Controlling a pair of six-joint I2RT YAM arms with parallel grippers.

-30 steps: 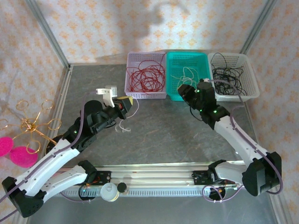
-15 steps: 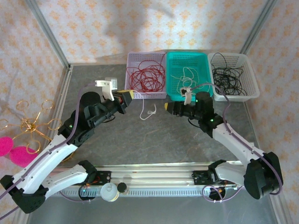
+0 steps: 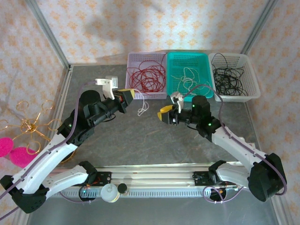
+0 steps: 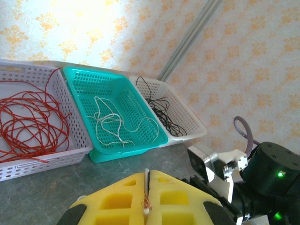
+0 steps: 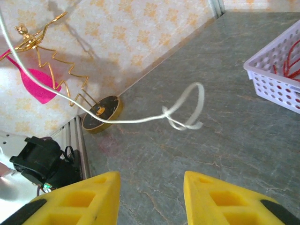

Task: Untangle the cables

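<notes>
Shows one white cable (image 3: 142,108), perhaps knotted, dangling from the clamped left gripper (image 3: 128,95) before three baskets (image 3: 146,96) of red cables (image 3: 146,77), white strands (image 3: 188,78) and black cables (image 3: 228,77), with the right gripper (image 3: 163,115), half-parted and empty, swung left from the teal basket (image 3: 187,55) since a second ago.

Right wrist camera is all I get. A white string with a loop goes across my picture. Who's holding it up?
Observer: The left fingers are pinched shut on that white cable.
Operator: Are there more white ones?
Observer: Yes, another white cable lies loose in the teal basket.
Operator: Any black ones?
Observer: Black cables sit in the white basket, right of the teal one.
</notes>
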